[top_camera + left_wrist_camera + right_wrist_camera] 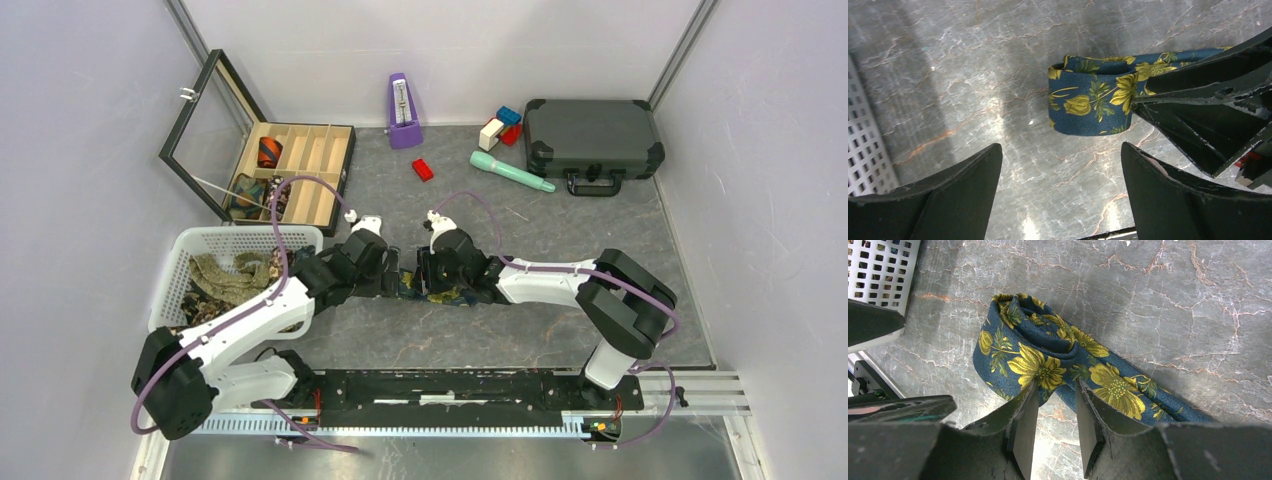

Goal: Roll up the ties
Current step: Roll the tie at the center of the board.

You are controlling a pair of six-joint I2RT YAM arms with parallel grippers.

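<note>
A navy tie (1048, 360) printed with yellow flowers lies on the grey marbled table, one end curled into a loose coil, its tail running off to the right. My right gripper (1055, 385) is shut on the tie, pinching the coil's near wall between its fingertips. In the left wrist view the same tie (1088, 102) shows as a folded loop with the right gripper's fingers (1198, 85) clamped on it. My left gripper (1060, 150) stands open just short of the loop, with nothing between its fingers. From above, both grippers meet at mid-table over the tie (445, 296).
A white basket (200, 240) holding more loose ties (225, 275) sits at the left. A wooden compartment box (300, 165) with its glass lid open holds rolled ties (268, 152). A purple metronome (403, 112), red block (423, 169), teal tool (510, 170) and black case (592, 140) stand at the back.
</note>
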